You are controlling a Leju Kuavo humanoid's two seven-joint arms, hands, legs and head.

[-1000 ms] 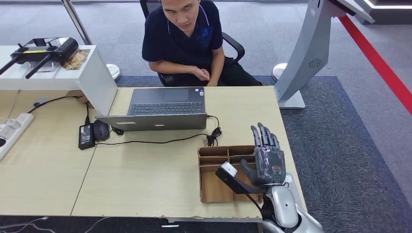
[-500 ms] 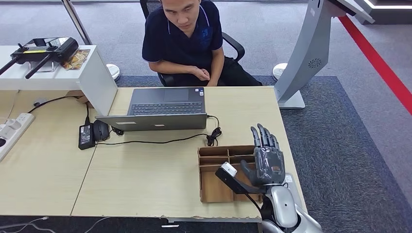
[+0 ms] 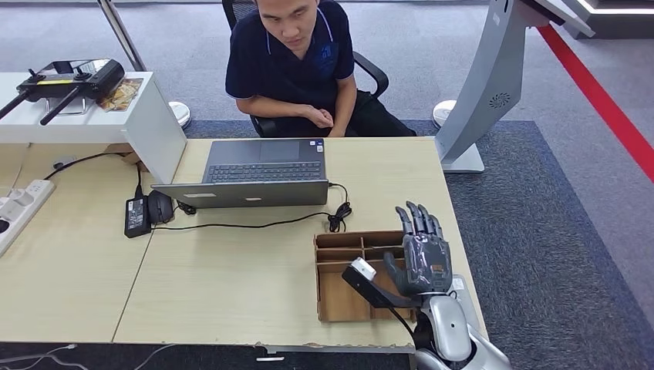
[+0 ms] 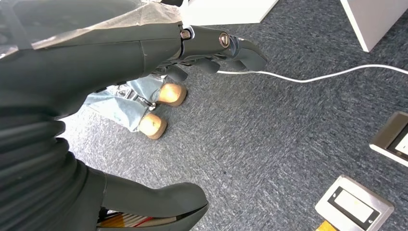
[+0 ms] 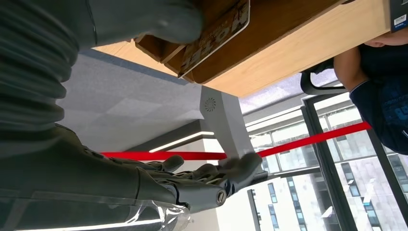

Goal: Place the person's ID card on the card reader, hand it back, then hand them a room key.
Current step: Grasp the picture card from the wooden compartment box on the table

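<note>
One right hand (image 3: 423, 258), fingers (image 3: 417, 220) spread, over wooden tray (image 3: 333, 254).

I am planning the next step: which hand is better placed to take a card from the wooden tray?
The right hand: it hovers open over the wooden tray. The left hand hangs above the carpet.
</note>
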